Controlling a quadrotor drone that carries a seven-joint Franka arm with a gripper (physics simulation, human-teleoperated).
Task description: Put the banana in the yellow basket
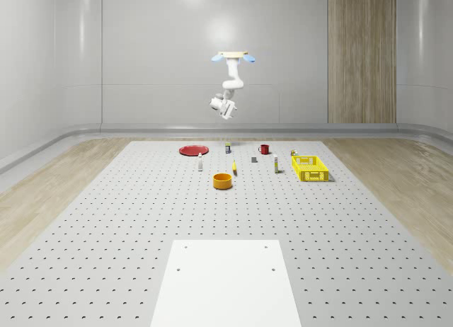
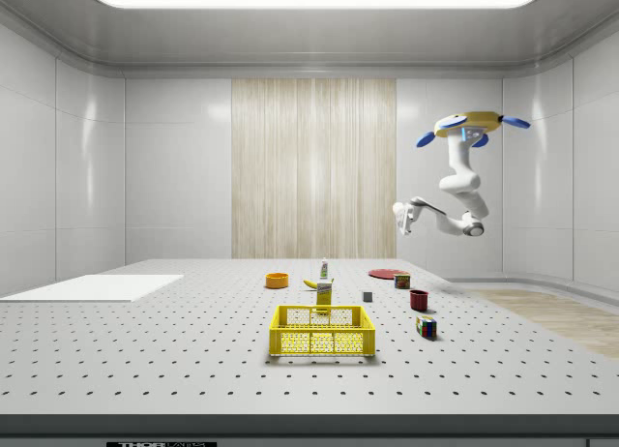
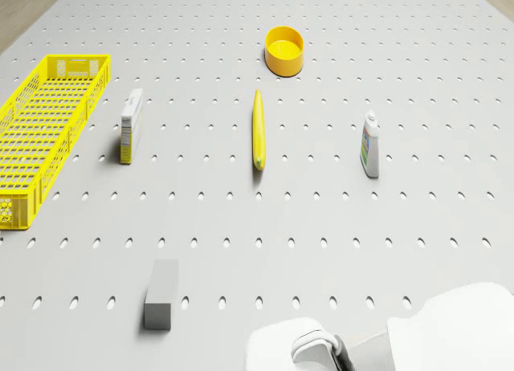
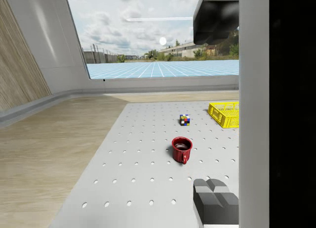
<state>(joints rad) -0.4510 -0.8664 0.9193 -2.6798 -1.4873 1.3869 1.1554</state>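
Desk [image 1: 106, 221] scan, whole-scene view, left to right. Red plate [image 1: 193, 150] sits left of centre at the back, w/ a small bottle [image 1: 200, 164] just in front. Orange bowl [image 1: 222, 180] is near mid-frame. Banana [image 1: 234, 168] lies flat just right of and behind the bowl, touching nothing. Drone [image 1: 233, 56] hovers high in the upper middle of the frame, over the far part of the desk. Its arm hangs below and the pincer [image 1: 225, 110] is well above and apart from the banana. Pincer state: can't tell, though it looks to carry nothing. Further right come a grey block [image 1: 254, 159], a red mug [image 1: 264, 149] and a small carton [image 1: 275, 165]. Yellow basket [image 1: 310, 168] is right of centre, well apart from the banana, w/ the carton between them.

Handling, as a judgement: banana prob. light, firm-ish but bruisable, w/ smooth skin and a slim, slightly curved body. Best hold is approx. mid-length across the narrow width, coming from above w/ moderate squeeze. An end grip would likely let it swing or slip. Basket is open-topped w/ low walls, so release should be easy.
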